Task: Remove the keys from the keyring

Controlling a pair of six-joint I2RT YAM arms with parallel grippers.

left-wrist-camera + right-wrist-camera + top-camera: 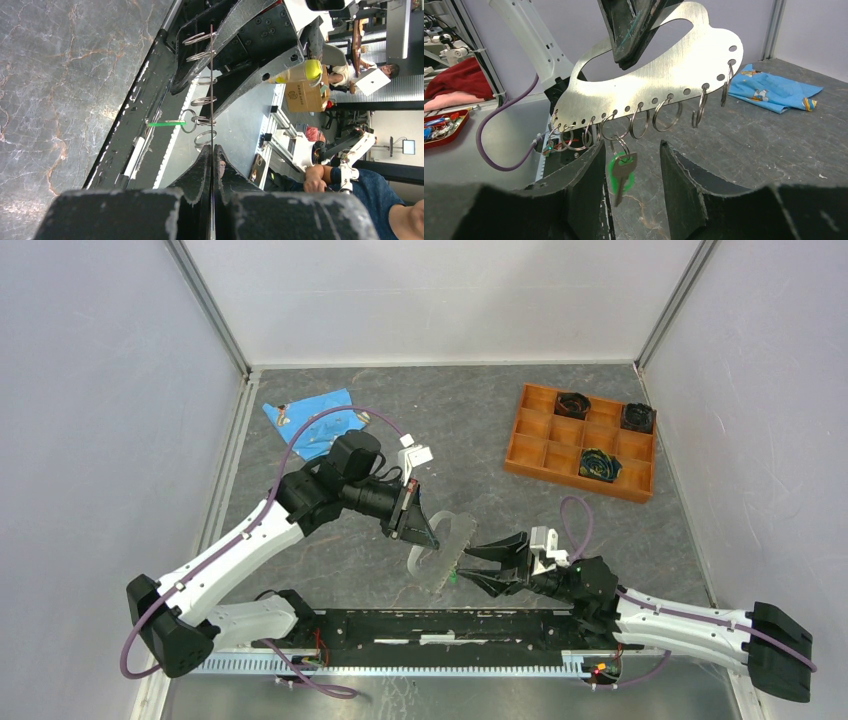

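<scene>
Looking down from the top external view, the left pincer [420, 530] is pressed together on the keyring [447, 552], holding that flat grey plate in the air above the desk [480, 420], just ahead of the arm bases. The right pincer [480, 565] is spread, its tips close to the plate's lower edge, where a green speck marks the green-headed key [454, 577]. An orange tray [545, 455] sits well apart at far right and a blue cloth [315, 420] at far left; pale walls close the marbled grey desk on three sides. From the left wrist the keyring shows edge-on as a thin line rising out of the clamped fingers, with split rings [202, 100] strung along it and the key poking sideways off one; beyond the near edge lies an open workroom with a seated person [345, 74]. From the right wrist the plate hangs tilted, its row of holes carrying the rings, and the only key I can see dangles between the spread fingers, seemingly touching neither. The plate looks stiff, thin and slick, so a grip on its broad face suits it. The key looks light and free to swing, best taken by its flat head, while the springy ring will likely resist and needs the key worked round its coil.
</scene>
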